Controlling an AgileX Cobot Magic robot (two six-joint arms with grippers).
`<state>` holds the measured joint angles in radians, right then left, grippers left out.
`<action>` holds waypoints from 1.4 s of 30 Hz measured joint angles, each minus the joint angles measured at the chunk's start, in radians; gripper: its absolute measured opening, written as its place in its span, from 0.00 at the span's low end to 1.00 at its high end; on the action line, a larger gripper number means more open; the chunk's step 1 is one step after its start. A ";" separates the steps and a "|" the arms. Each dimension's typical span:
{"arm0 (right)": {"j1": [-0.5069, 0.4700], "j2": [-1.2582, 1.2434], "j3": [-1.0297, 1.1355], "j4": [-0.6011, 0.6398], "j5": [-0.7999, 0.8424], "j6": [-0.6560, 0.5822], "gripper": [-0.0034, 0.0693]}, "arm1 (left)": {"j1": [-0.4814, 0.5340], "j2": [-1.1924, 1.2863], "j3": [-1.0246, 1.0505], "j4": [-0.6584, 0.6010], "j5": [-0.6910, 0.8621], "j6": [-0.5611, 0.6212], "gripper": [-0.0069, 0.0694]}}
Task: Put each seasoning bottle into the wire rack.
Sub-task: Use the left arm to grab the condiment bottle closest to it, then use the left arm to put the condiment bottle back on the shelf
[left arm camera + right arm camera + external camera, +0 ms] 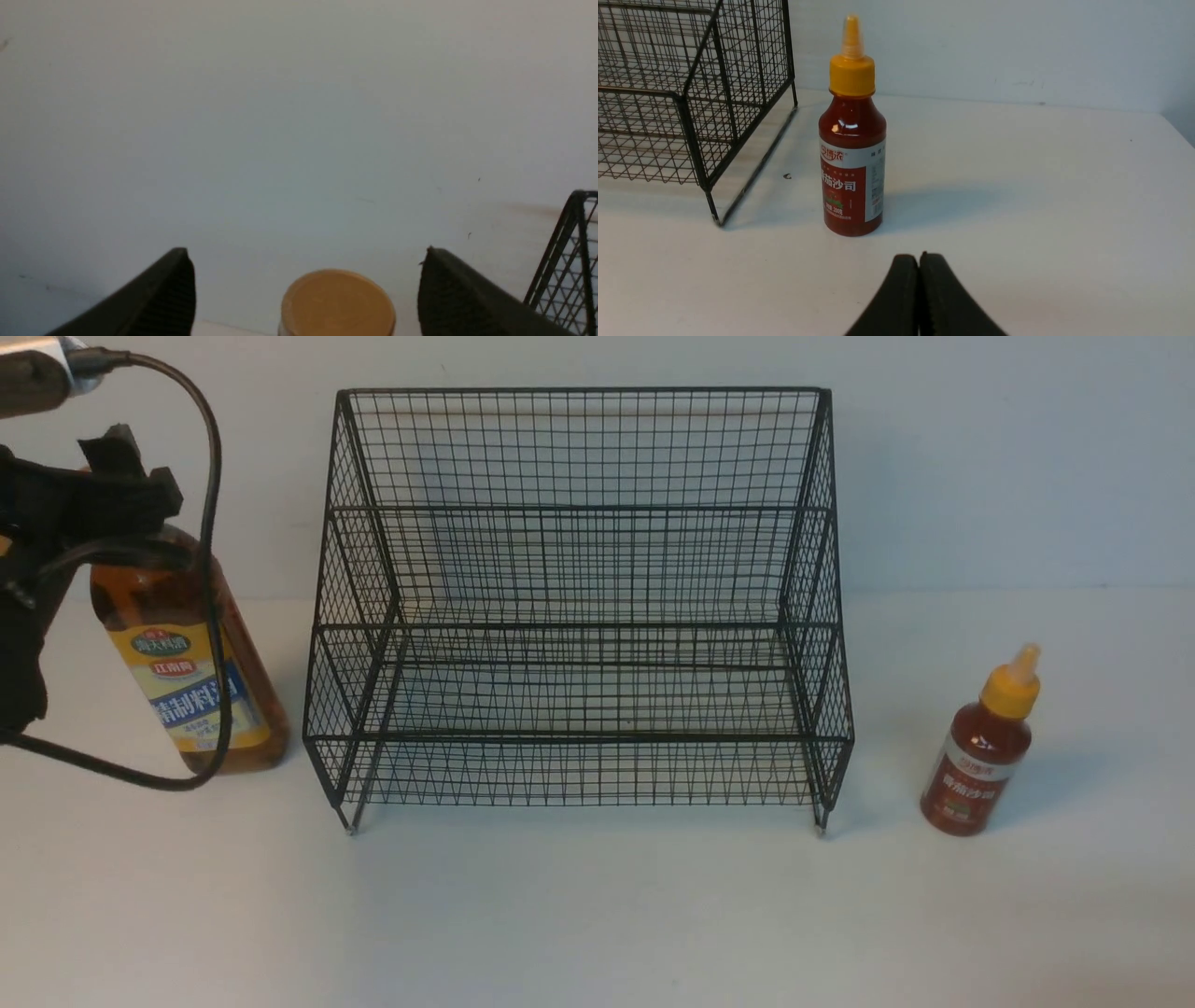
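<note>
The tall amber seasoning bottle (191, 681) with a yellow-and-blue label stands on the table just left of the wire rack (579, 616). My left gripper (307, 252) is open around its top. In the left wrist view its tan cap (338, 303) sits between the spread fingers (163, 298), touching neither. In the front view the left gripper (140, 467) hides the cap. The small red sauce bottle (980, 747) with a yellow nozzle cap stands right of the rack. My right gripper (919, 256) is shut and empty, a short way in front of the red bottle (852, 154). Both rack tiers hold nothing.
A black cable (213, 523) from the left arm loops down in front of the amber bottle. A pale wall (1008, 457) rises close behind the rack. The rack's corner (570, 261) shows beside the left gripper, and its side (691, 93) stands near the red bottle.
</note>
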<state>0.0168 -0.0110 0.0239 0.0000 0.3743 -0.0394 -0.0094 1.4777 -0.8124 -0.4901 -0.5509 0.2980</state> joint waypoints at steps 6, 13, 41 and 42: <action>0.000 0.000 0.000 0.000 0.000 0.000 0.03 | 0.000 0.051 -0.002 0.000 -0.001 0.000 0.86; 0.000 0.000 0.000 0.000 0.000 0.000 0.03 | 0.000 0.073 -0.002 0.031 -0.003 0.000 0.51; 0.000 0.000 0.000 0.000 0.000 0.000 0.03 | 0.001 -0.215 -0.289 0.155 0.410 0.026 0.52; 0.000 0.000 0.000 0.000 0.000 0.000 0.03 | 0.001 -0.215 -0.319 0.158 0.433 0.026 0.52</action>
<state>0.0168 -0.0110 0.0239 0.0000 0.3743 -0.0394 -0.0082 1.2632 -1.1316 -0.3320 -0.1175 0.3242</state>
